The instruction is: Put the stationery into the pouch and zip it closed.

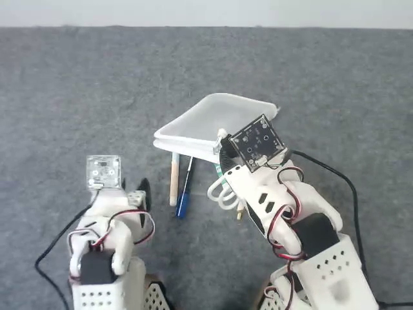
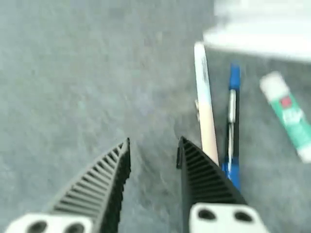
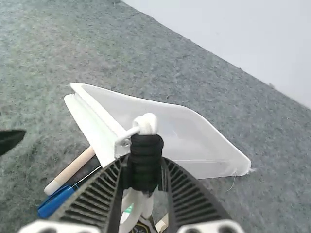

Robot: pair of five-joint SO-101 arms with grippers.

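Clamping ribbed pull (image 3: 144, 145), right hand (image 3: 142, 165) holds translucent pouch (image 3: 184, 131).

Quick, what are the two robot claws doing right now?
Left gripper: open, holding nothing.
Right gripper: shut on the black zipper pull of the pouch.

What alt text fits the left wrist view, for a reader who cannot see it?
The left hand, open, hangs over grey carpet beside a beige pen and a blue pen; a glue stick and the white pouch lie beyond.
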